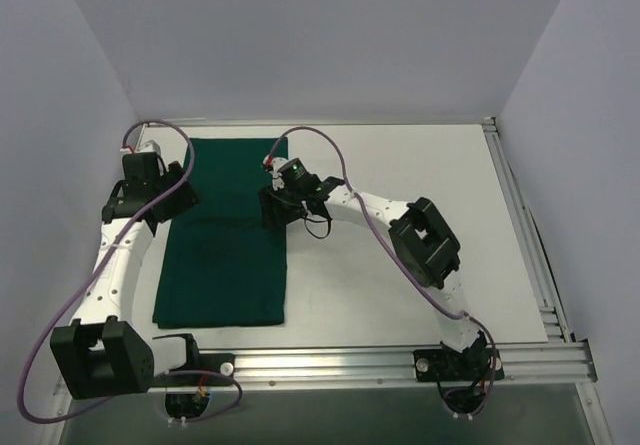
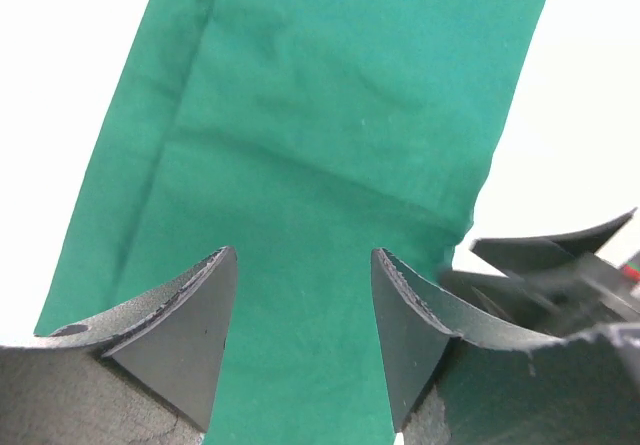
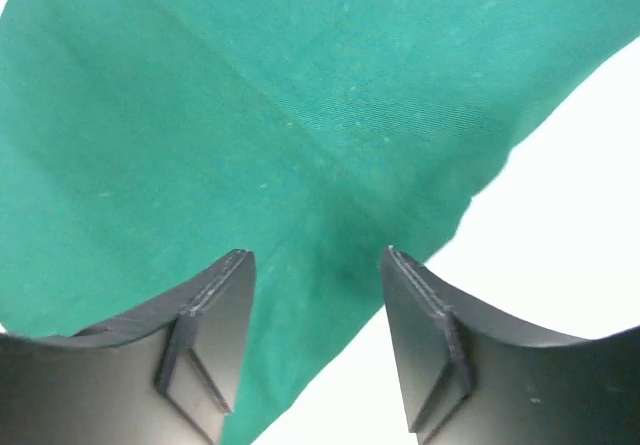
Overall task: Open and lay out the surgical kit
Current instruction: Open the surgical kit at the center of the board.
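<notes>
Top external view shows the green cloth wrap (image 1: pixel 222 255) spread out near the left edge of the table (image 1: pixel 420 155). It looks soft and light, so we would pinch a loose edge. Left gripper (image 2: pixel 305 265) and right gripper (image 3: pixel 320 260) hover above it, jaws spread, empty

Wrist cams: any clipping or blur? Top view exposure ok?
Left wrist: table clipped to flat white, cloth wrap sharp, right gripper at the right edge smeared. Right wrist: table clipped white too, weave crisp. Top external: even soft light, no glare, cloth reads much darker.
</notes>
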{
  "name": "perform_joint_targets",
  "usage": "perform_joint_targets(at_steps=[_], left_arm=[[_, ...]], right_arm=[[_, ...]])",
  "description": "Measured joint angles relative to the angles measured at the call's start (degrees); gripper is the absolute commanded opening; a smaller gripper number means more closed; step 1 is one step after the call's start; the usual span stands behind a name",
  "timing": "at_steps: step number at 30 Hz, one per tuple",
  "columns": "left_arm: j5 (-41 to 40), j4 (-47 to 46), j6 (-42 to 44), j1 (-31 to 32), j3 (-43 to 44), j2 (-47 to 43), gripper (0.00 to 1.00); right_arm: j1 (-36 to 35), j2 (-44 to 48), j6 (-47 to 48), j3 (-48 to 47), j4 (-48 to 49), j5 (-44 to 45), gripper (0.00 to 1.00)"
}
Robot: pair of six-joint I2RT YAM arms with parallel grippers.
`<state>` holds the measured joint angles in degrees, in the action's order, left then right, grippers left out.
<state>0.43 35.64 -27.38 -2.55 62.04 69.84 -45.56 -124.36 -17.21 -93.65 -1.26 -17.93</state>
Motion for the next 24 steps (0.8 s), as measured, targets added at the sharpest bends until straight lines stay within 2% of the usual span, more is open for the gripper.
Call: perform_joint_targets(at_steps=[4, 9, 14, 24], left_arm=[[4.6, -0.8, 3.7, -4.4, 3.5, 5.7, 0.64], [13.2, -2.2, 7.1, -9.9, 8.0, 15.6, 0.62], [19.8, -2.4, 11.0, -11.5, 14.0, 26.1, 0.62], [22.7, -1.3, 14.7, -13.9, 17.9, 35.9, 0.63]], right_arm=[[0.5, 7.6, 0.8, 2.2, -2.3, 1.7, 0.6], [2.1, 20.8, 1.0, 10.1, -2.7, 2.0, 0.61], [6.3, 30.1, 1.0, 18.3, -2.6, 0.9, 0.62], [9.7, 39.3, 1.1, 27.0, -4.7, 0.2, 0.63]])
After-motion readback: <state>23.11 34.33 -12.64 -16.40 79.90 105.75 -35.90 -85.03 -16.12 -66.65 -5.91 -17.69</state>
